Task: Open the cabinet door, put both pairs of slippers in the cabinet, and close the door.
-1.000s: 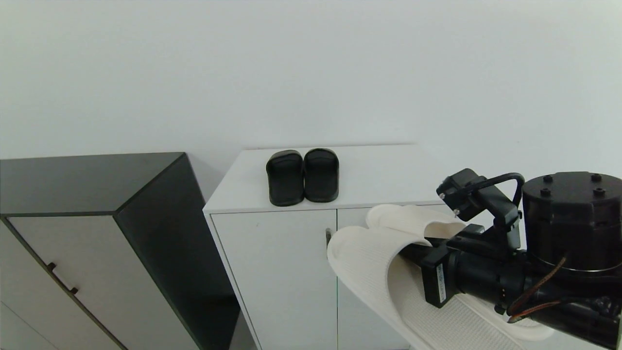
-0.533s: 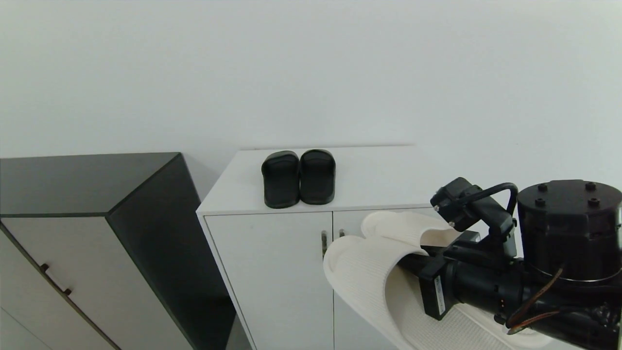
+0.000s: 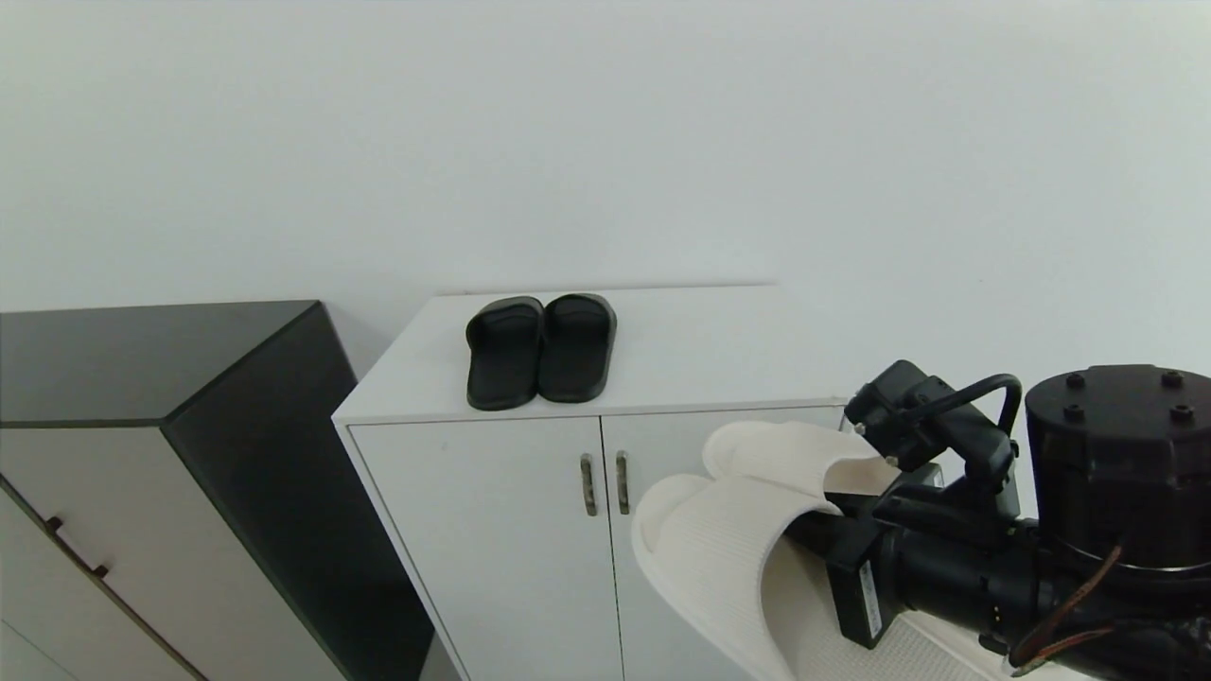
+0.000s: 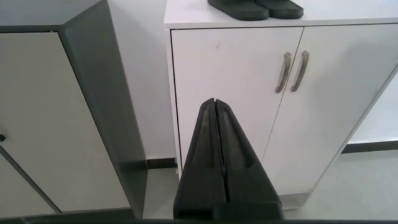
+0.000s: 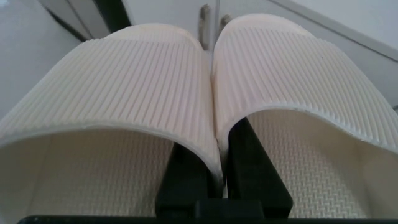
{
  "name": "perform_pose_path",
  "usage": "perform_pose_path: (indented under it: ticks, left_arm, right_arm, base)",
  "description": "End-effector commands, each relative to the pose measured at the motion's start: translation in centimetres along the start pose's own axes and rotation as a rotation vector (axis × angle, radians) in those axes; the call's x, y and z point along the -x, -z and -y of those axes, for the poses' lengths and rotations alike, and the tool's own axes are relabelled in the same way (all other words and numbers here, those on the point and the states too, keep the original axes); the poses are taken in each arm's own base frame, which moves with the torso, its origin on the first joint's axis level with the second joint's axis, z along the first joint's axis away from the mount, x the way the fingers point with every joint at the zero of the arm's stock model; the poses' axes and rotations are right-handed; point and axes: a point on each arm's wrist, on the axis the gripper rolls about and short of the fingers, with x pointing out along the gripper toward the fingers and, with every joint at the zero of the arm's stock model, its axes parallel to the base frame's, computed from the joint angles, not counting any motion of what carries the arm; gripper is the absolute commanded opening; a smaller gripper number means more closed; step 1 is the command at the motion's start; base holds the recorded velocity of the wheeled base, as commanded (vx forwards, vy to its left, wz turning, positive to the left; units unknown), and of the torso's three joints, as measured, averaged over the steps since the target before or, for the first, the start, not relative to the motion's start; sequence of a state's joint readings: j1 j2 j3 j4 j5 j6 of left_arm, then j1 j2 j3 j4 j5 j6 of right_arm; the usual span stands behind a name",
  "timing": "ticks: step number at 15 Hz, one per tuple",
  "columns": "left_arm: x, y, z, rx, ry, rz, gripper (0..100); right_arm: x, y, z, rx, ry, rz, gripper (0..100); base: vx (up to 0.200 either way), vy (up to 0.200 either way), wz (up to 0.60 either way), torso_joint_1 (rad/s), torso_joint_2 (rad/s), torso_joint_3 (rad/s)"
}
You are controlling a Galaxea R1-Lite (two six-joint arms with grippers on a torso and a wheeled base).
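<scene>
Counting two black slippers (image 3: 504,355) (image 3: 577,347), two cream slippers (image 5: 118,93) (image 5: 292,81), two grippers (image 4: 216,106) (image 5: 217,177), one white cabinet (image 3: 700,350) bearing two doors (image 3: 482,539) (image 3: 662,445) and two handles (image 3: 587,484) (image 3: 622,482), one dark cabinet (image 3: 142,359) showing what seem to be two small pulls (image 3: 52,523) (image 3: 97,570), being cut off at the edge.

One slipper pair (image 3: 540,350) lies atop the cabinet (image 3: 482,539), the other pair (image 3: 733,530) before it.

- White cabinet (image 3: 710,352): flat top, two doors shut, handles (image 3: 587,484) paired at the centre seam.
- Black slippers (image 3: 568,345): one pair, side by side on the top.
</scene>
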State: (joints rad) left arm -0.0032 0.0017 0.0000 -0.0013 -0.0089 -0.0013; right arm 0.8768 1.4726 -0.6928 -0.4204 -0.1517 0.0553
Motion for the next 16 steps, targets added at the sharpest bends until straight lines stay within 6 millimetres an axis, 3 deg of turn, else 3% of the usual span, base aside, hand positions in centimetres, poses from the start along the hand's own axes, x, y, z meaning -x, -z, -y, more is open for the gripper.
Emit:
perform_pose_path:
  ticks: [1,7,15,16]
  left_arm:
    - [0.00,0.00,0.00,0.000,0.000,0.000,0]
    - [0.00,0.00,0.00,0.000,-0.001,0.000,0]
    - [0.00,0.00,0.00,0.005,0.000,0.000,0]
    - [0.00,0.00,0.00,0.006,0.000,0.000,100]
  right_arm:
    - [0.02,0.17,-0.16,0.003,-0.007,-0.006,0]
    - [0.08,0.60,-0.52,0.010,-0.044,-0.021,0]
    - [0.01,0.92,-0.51,0.013,-0.045,-0.033,0]
    - [0.01,0.92,-0.52,0.013,-0.046,-0.033,0]
  base:
    - [0.000,0.000,0.00,0.000,0.00,0.000]
    - [0.000,0.000,0.00,-0.019,0.05,0.028]
    - [0.000,0.000,0.00,-0.194,0.49,0.294]
    - [0.000,0.000,0.00,-0.183,0.52,0.320]
